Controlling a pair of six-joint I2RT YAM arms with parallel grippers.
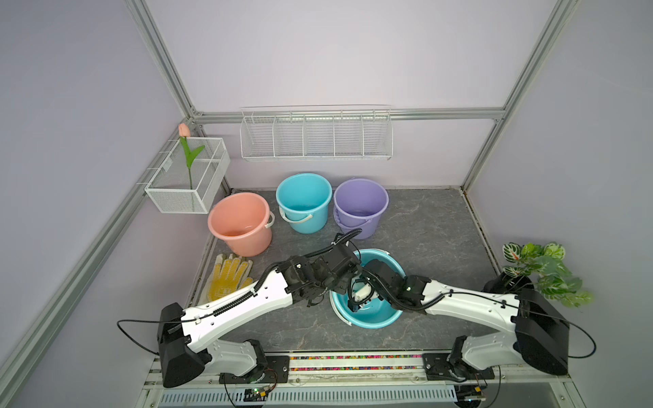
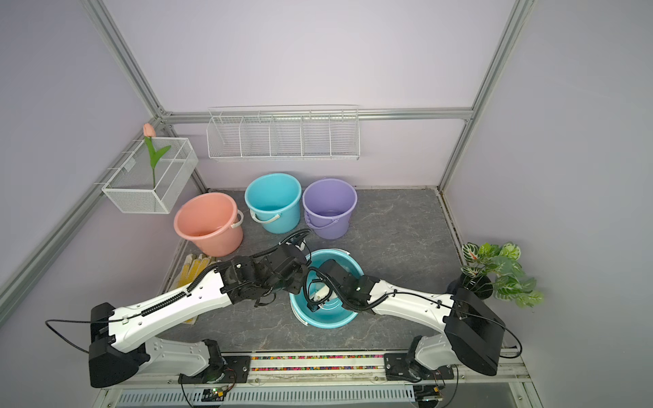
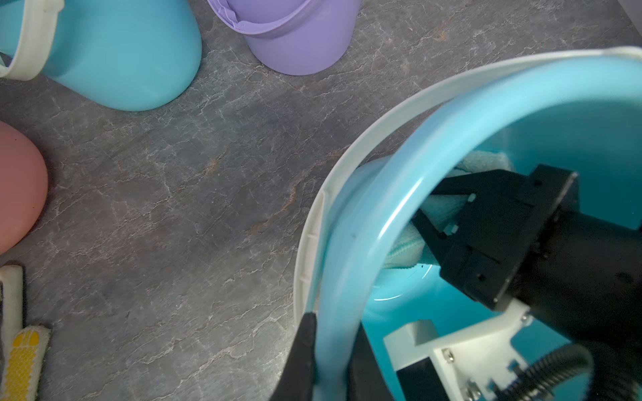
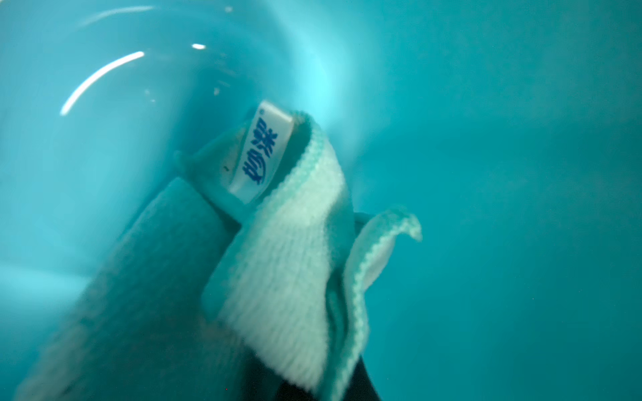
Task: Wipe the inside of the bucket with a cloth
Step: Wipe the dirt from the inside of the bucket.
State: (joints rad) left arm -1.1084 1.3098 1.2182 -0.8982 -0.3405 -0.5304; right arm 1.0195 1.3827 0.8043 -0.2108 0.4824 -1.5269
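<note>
Two end effectors are sharing this job. The right end effector (image 3: 437, 208) is reaching deep inside the teal bucket (image 1: 381, 314), its fingers pressed together and pinching a bunched fold of the mint cloth (image 4: 288, 277). The cloth's white label (image 4: 264, 152) is pointing toward the bucket's floor. Whether the loose folds are actually rubbing the wall is hard to tell.

The left end effector (image 3: 333, 361) is clamping the bucket's rim, one finger outside and one inside. The bucket is sitting on the grey tabletop (image 1: 424, 226) and seems to be tipping toward the arms.

Several things could be going wrong from here. Dragging against the slick wall may be tugging the cloth out of that small pinch. A hard sweep could be prying the thin rim from the left grip, letting the bucket roll. With both wrists crowding the opening, their cables risk snagging.
</note>
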